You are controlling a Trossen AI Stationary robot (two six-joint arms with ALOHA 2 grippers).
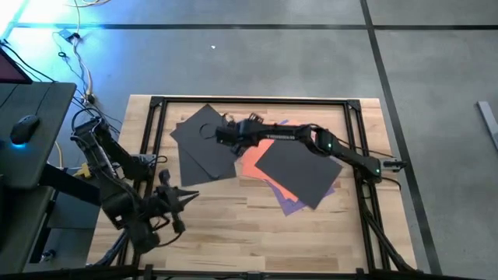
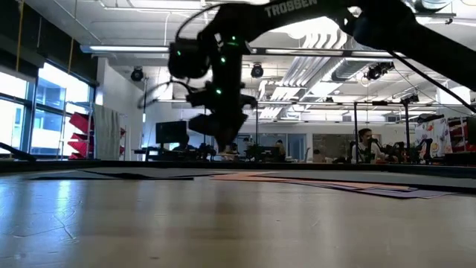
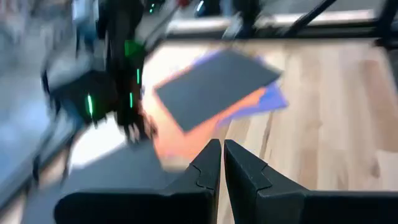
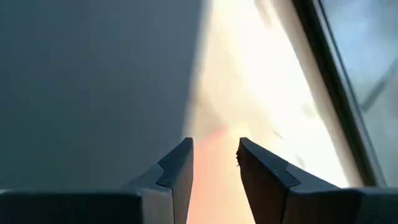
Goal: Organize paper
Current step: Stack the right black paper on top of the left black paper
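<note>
Reaching right end effector (image 1: 226, 134) over paper (image 1: 204, 141)

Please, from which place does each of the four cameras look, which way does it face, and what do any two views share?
High view: above the table, facing straight down; both arms, dark grey sheets, orange sheet.
Low view: at tabletop height, facing level into the room; right arm from below.
Left wrist view: behind the shut left hand, facing the paper pile.
Right wrist view: behind the open right hand, over a dark grey sheet.
Shared: the high and left wrist views both show the right hand above the pile.
</note>
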